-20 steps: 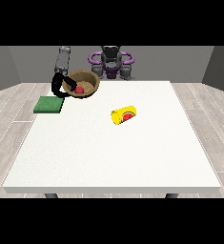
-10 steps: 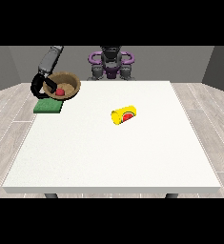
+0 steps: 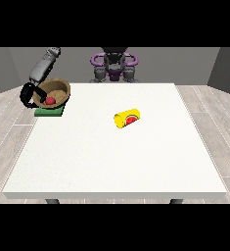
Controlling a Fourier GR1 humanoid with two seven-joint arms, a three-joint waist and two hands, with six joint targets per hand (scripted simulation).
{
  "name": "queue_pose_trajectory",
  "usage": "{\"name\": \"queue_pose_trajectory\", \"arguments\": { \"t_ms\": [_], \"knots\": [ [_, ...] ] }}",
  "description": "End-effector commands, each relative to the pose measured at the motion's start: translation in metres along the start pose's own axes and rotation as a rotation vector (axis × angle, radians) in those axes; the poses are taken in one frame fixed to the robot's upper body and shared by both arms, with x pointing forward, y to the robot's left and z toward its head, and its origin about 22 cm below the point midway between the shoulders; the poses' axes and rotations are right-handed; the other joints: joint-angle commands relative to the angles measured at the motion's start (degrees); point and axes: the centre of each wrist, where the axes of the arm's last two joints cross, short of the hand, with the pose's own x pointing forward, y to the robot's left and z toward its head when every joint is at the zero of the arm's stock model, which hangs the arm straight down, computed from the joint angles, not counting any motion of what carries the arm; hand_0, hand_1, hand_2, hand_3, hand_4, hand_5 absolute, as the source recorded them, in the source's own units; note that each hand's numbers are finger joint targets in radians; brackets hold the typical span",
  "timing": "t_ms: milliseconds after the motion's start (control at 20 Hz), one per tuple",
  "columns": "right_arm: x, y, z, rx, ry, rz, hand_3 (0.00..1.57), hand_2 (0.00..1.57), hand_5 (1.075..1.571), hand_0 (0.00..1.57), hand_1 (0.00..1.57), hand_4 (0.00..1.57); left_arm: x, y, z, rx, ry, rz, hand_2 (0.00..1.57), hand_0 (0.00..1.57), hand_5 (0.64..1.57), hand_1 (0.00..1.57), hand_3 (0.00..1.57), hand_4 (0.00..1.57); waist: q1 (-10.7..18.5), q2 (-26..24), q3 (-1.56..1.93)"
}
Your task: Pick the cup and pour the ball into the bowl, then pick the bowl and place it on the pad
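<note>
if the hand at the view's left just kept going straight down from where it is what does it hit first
Probably the green pad: the hand holds the bowl with the ball just above it, though depth is unclear.

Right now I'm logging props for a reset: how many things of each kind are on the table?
Bowl: 1
Ball: 1, red, inside the bowl
Cup: 1, yellow, on its side
Pad: 1, green, under the bowl
Total: 4

I see a round brown wooden bowl (image 3: 57, 91) with a smooth matt grain, a flat green pad (image 3: 49, 112) that looks soft and dull, a glossy yellow plastic cup (image 3: 127, 119), and the matt white table (image 3: 116, 157).
</note>
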Motion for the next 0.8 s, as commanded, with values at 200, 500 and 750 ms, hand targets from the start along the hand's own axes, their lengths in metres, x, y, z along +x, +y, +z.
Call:
{"name": "queue_pose_trajectory", "arguments": {
  "t_ms": [200, 500, 750],
  "knots": [
    [-0.002, -0.041, 0.001, -0.015, -0.049, 0.001, 0.32, 1.57, 1.556, 1.57, 1.57, 1.28, 0.056, -0.004, -0.017, 0.013, -0.084, 0.001, 0.0, 0.0, 1.532, 0.0, 0.0, 0.0, -0.9, 3.5, 0.03],
    [-0.001, -0.051, 0.001, -0.013, -0.022, 0.003, 0.89, 1.57, 1.566, 1.57, 1.57, 1.26, 0.016, -0.013, -0.001, 0.001, 0.001, 0.023, 0.0, 0.0, 1.532, 0.0, 0.0, 0.0, 0.5, -0.3, -0.07],
    [0.009, -0.025, -0.007, 0.018, 0.006, 0.07, 1.3, 1.57, 1.57, 1.57, 1.57, 1.24, 0.006, -0.011, -0.001, 0.002, 0.031, 0.018, 0.0, 0.0, 1.535, 0.0, 0.0, 0.0, 0.6, -2.0, -0.09]
  ]
}}
